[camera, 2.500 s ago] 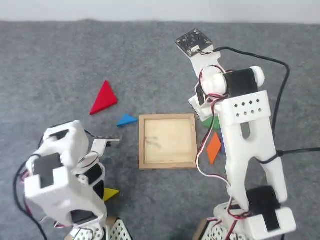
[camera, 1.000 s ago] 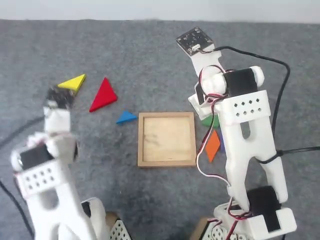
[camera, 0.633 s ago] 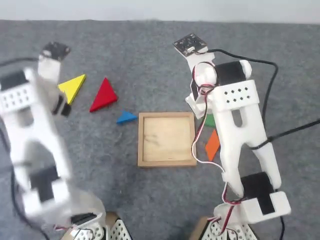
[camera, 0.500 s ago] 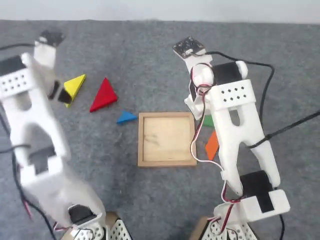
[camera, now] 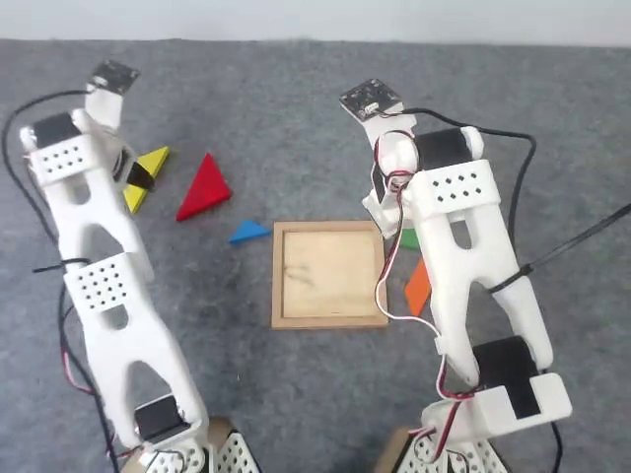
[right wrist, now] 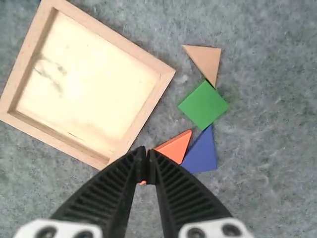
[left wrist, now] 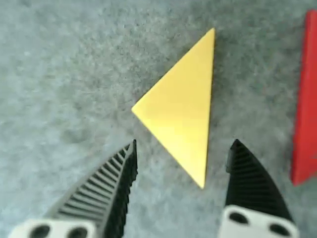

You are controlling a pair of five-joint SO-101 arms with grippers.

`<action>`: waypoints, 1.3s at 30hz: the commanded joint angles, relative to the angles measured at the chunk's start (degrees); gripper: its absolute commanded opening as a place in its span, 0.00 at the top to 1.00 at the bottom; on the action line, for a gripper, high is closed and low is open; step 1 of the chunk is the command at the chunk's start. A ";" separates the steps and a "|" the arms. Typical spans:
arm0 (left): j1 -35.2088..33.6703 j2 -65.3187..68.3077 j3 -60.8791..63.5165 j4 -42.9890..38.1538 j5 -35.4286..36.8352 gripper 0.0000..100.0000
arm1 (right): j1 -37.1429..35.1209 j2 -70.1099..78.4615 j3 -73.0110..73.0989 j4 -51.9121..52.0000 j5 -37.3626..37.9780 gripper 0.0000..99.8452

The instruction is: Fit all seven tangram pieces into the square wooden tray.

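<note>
Left gripper (left wrist: 184,145) spread astride a corner of flat yellow triangle (left wrist: 183,106), open grey mat (left wrist: 59,59) either side. Right gripper (right wrist: 147,149) pressed together beside flat orange parallelogram (right wrist: 174,147), off square wooden tray (camera: 330,322)'s corner.

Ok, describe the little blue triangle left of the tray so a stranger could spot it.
Find the square wooden tray mid-table. Just off its far left corner lies the blue triangle, touching nothing. It is much smaller than the red triangle and yellow triangle beyond it.
</note>
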 commanded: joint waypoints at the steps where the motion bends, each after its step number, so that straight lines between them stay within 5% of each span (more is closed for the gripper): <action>1: 0.09 3.43 -6.73 -2.02 5.27 0.71 | 0.22 -0.48 -0.44 -1.10 -0.35 0.98; 14: 0.35 7.91 -6.73 -12.04 14.77 0.71 | 0.40 -0.40 -0.44 -1.10 -0.26 0.98; 23: 3.43 4.22 -15.16 -7.03 20.92 0.71 | 0.48 -0.40 -0.35 -1.98 -0.26 0.98; 27: 3.78 5.36 -13.05 -14.42 32.97 0.75 | 0.66 -0.40 -0.35 -1.98 -0.26 0.98; 31: 2.73 11.08 -6.73 -29.98 43.34 0.85 | 0.66 -0.40 -0.35 -1.98 -0.26 0.98; 34: 2.73 15.82 -4.35 -36.66 39.74 0.91 | 0.66 -0.40 -0.35 -1.98 1.67 0.98; 39: 2.81 18.29 -4.35 -29.89 33.49 0.98 | 0.57 -0.40 -0.35 -1.98 1.93 0.98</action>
